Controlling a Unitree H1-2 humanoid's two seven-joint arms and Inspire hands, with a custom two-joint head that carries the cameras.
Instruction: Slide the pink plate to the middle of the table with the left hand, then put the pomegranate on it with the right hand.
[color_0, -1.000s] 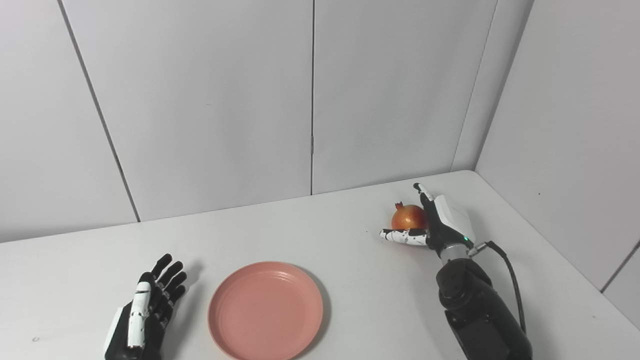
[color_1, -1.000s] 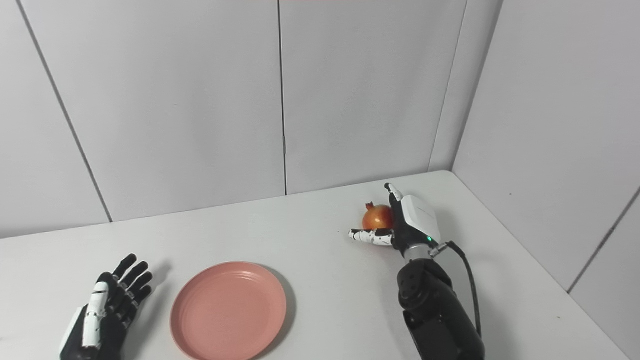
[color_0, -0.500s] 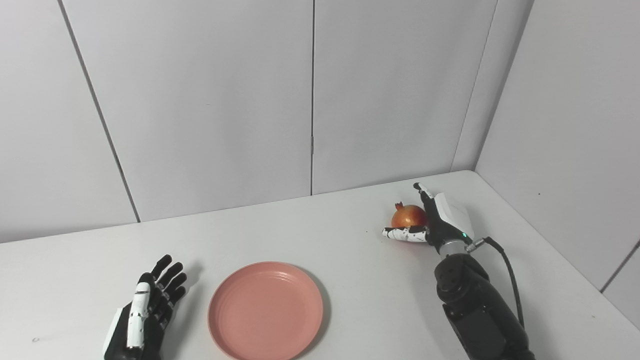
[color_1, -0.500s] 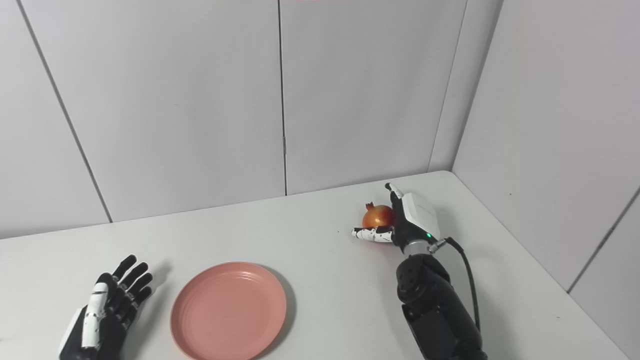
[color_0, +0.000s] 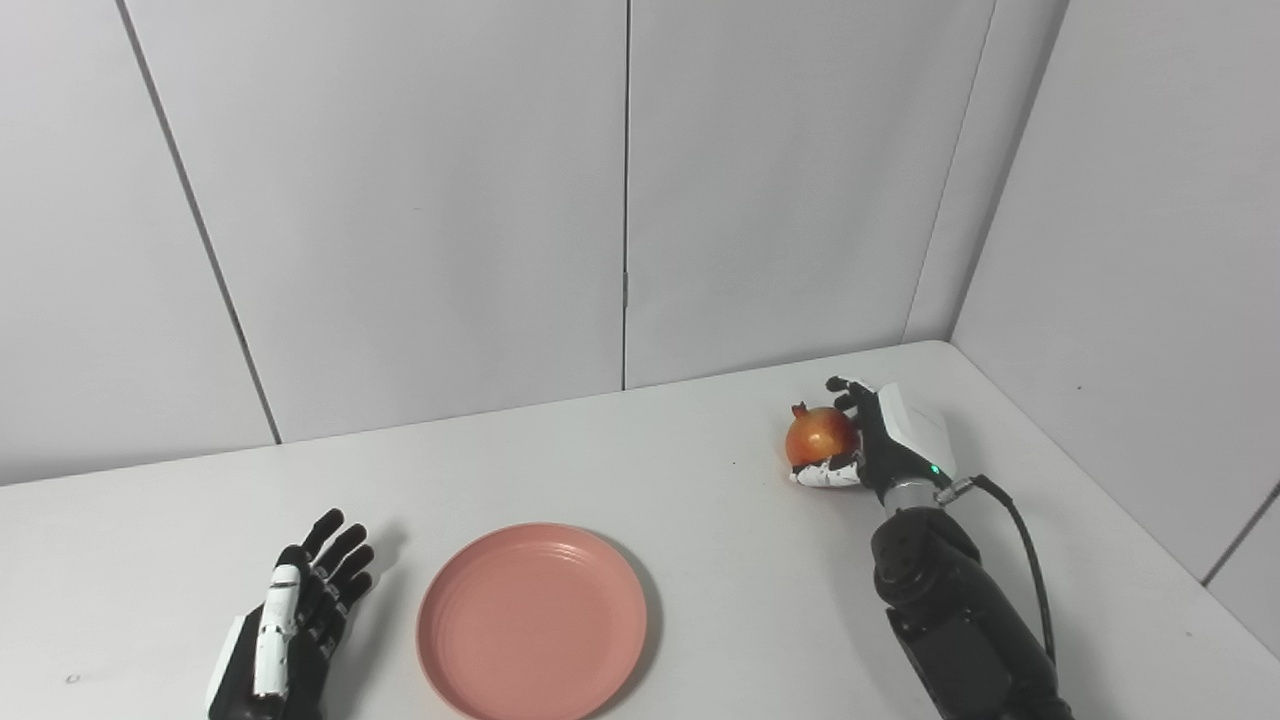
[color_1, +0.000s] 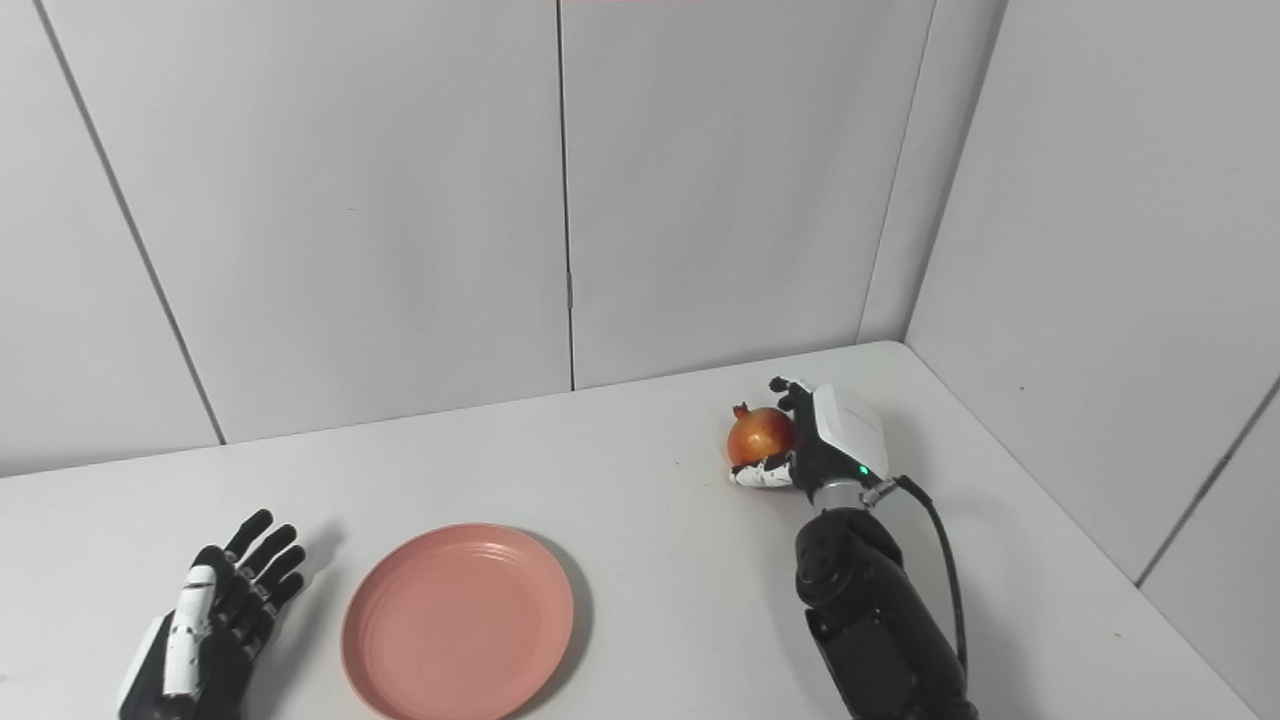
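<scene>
Presumably for lifting, the right hand (color_0: 880, 440) cups the round orange-red pomegranate (color_0: 818, 437), while the spread, empty left hand (color_0: 290, 625) rests beside the round pink plastic plate (color_0: 531, 620).

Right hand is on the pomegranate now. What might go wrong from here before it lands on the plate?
1. The right hand wraps the pomegranate only from one side; the round fruit may slip out when lifted.
2. The pink plate sits toward the near table edge, beside the open left hand; a dropped fruit might roll off its shallow rim.
3. The carry crosses bare table, so a slip could send it rolling.
</scene>
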